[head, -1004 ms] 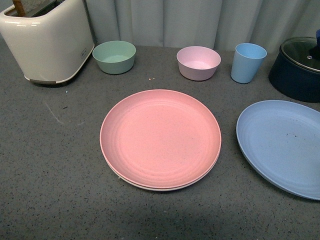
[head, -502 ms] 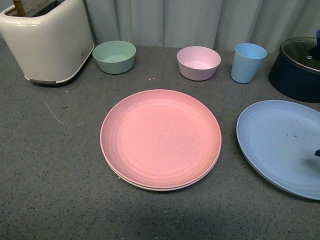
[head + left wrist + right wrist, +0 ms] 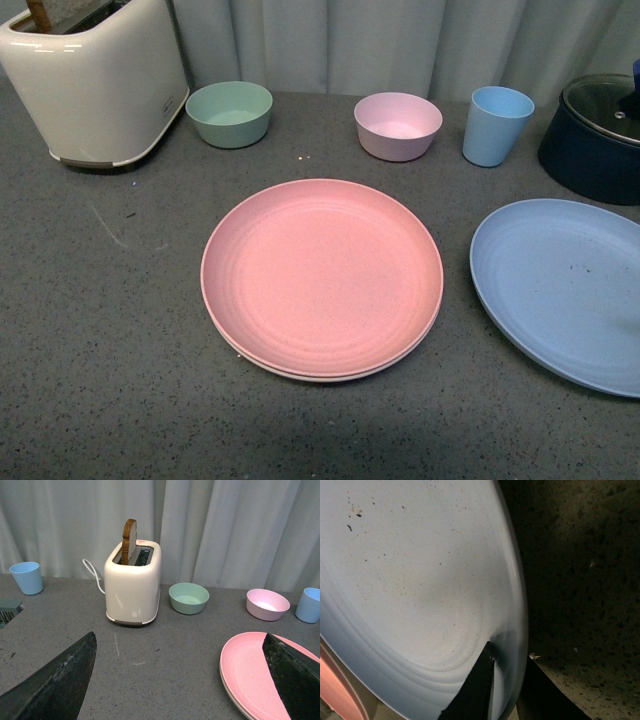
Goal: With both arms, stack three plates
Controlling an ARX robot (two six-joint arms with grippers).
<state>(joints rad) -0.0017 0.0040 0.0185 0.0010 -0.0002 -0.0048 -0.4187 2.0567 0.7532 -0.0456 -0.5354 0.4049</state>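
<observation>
At the desk's centre, the pink plate (image 3: pixel 321 278) lies on the beige plate (image 3: pixel 320 378), whose rim alone shows. The blue plate (image 3: pixel 555 290) lies at the right edge; we see the right gripper (image 3: pixel 509 655) clamped on its rim. The left gripper (image 3: pixel 179 645) gapes wide, empty. Along the back edge stand a toaster (image 3: pixel 95 80), green bowl (image 3: pixel 229 113), pink bowl (image 3: pixel 397 125), blue cup (image 3: pixel 496 124) and pot (image 3: pixel 595 135).

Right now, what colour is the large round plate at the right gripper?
Pale blue plate, dark-speckled; right wrist view best.

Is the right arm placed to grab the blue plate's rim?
Probably yes: the right gripper has fingers straddling the blue plate at its rim, one over it, one outside, nothing else between.
</observation>
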